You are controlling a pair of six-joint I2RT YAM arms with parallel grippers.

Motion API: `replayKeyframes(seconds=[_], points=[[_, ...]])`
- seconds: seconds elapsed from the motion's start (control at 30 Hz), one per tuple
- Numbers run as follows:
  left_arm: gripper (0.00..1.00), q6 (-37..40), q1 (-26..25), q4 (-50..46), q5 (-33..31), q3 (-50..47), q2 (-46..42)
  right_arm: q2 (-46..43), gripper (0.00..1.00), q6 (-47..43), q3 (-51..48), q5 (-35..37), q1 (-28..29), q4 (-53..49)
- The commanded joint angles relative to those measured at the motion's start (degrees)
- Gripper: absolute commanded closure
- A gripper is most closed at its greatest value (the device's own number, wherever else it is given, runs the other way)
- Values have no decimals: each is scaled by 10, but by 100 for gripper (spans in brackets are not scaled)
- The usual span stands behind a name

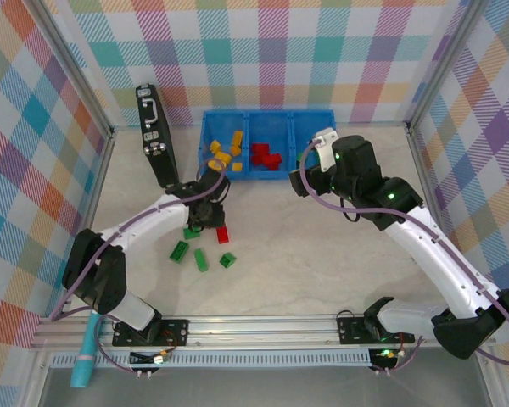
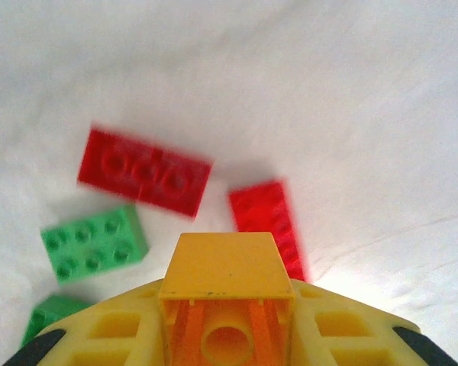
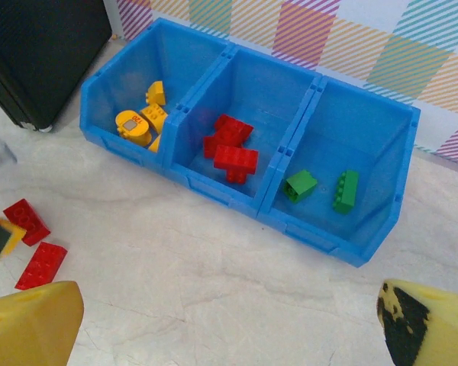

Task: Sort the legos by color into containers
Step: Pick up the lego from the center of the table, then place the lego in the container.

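My left gripper (image 1: pixel 210 214) is clenched on a yellow brick (image 2: pixel 227 263), carried just off the table. The brick's hollow underside faces the wrist camera, so I cannot judge its long axis. The move I would make turns on where the yellow compartment (image 3: pixel 122 76) sits. It is the leftmost of the three in the blue bin (image 3: pixel 221 194). In the overhead view it lies just beyond the left gripper, toward the back wall and slightly right. The left arm is clearly the nearer one. My right gripper (image 3: pixel 227 320) hangs with its jaws spread wide and empty, on the near side of the bin toward the green end. Two red bricks (image 2: pixel 143 171) and some green bricks (image 2: pixel 94 242) lie on the table under the left wrist.
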Motion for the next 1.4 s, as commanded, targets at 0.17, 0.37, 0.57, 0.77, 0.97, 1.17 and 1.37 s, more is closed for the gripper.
replayKeyframes(seconds=[0.17, 0.37, 0.57, 0.77, 0.97, 1.17, 1.37], points=[[70, 100, 4, 115, -65, 132, 75, -22, 1, -13, -17, 1, 1, 21], [70, 112, 30, 214, -78, 212, 174, -23, 1, -17, -8, 7, 1, 19], [70, 108, 56, 296, -71, 245, 252, -26, 1, -25, -8, 14, 1, 16], [67, 111, 71, 305, -54, 285, 306, -27, 1, -27, -10, 25, 1, 17], [57, 103, 81, 295, -52, 287, 324, -27, 1, -27, -10, 32, 1, 16], [47, 93, 83, 265, -48, 285, 321, -18, 1, -25, -3, 32, 1, 11], [44, 93, 82, 262, -18, 233, 250, -11, 1, -26, 5, 33, 0, 4]])
